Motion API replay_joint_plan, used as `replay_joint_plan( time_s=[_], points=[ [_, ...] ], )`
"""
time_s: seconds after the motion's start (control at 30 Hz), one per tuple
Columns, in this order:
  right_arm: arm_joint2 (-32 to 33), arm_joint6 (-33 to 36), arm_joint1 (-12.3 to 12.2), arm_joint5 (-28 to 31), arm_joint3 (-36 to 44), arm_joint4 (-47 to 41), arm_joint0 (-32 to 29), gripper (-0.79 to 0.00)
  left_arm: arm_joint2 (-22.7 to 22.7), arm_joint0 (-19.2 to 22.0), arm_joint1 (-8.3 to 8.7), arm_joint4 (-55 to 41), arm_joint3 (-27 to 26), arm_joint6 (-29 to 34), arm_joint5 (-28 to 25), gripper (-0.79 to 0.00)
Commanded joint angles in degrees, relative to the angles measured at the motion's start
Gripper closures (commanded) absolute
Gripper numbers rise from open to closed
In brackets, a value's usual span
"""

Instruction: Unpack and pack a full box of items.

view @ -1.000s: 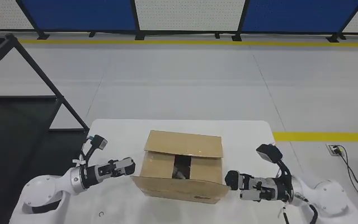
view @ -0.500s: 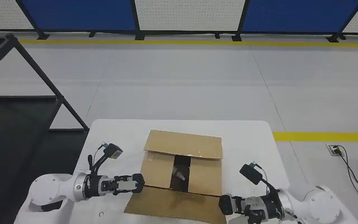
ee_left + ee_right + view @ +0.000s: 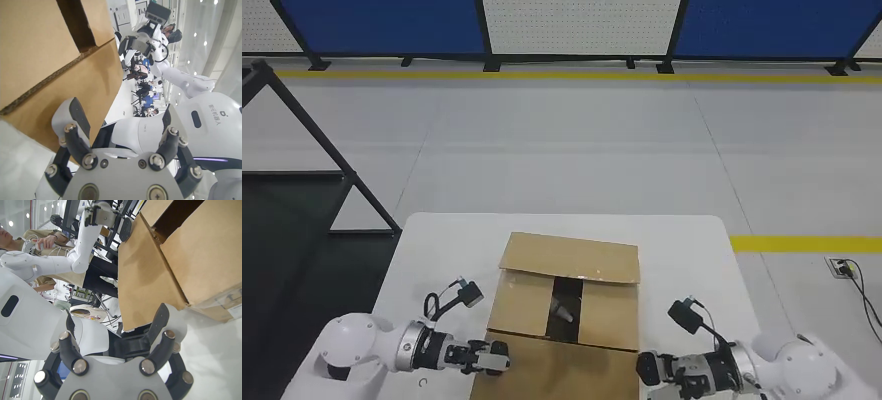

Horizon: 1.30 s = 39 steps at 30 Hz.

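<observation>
The cardboard box stands on the white table, close to its near edge, with its far flap folded back. Over the last second the near flap has swung outward and down toward the robot, and both arms have dropped in with it to the table's near edge. The left gripper is spread wide, one finger lying against the flap's face. The right gripper is spread too, the flap's corner just beside one finger. Neither pinches the cardboard. The two inner flaps lie across the top, and the dark slot between them shows a pale item inside. The outer flaps look open now, so unpacking likely waits on parting the inner pair.
</observation>
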State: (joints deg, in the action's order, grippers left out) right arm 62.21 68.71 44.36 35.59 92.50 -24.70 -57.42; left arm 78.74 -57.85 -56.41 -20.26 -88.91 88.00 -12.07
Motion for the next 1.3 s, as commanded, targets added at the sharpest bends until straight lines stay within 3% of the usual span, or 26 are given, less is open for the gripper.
replay_joint_plan(
  time_s=[0.0, 0.63, 1.03, 1.13, 1.27],
  points=[
    [-0.8, -0.1, -0.3, 0.1, -0.5, -0.8, 0.9, -0.785, -0.7, 0.1, 0.42, 1.1, -0.3, 0.0, -0.4, -0.785],
    [-4.1, -9.9, -1.6, 9.9, -8.3, -8.0, 5.5, -0.785, -3.9, 0.2, 2.37, 1.8, -0.5, -0.5, -1.7, -0.785],
    [-4.8, -9.7, -1.4, 8.0, -8.9, -6.5, 5.9, -0.785, -5.1, -0.1, 2.69, 1.5, -0.1, -2.0, -1.5, -0.785],
    [-4.5, -13.5, -1.0, 4.6, -9.3, -10.0, 5.3, -0.785, -5.6, 0.1, 2.73, 1.4, -0.3, -2.3, -1.5, -0.785],
    [-5.9, -14.2, 0.5, -0.8, -12.0, -23.4, 6.2, -0.785, -6.3, 0.3, 2.75, 0.4, -0.5, -2.3, -1.2, -0.785]
  ],
)
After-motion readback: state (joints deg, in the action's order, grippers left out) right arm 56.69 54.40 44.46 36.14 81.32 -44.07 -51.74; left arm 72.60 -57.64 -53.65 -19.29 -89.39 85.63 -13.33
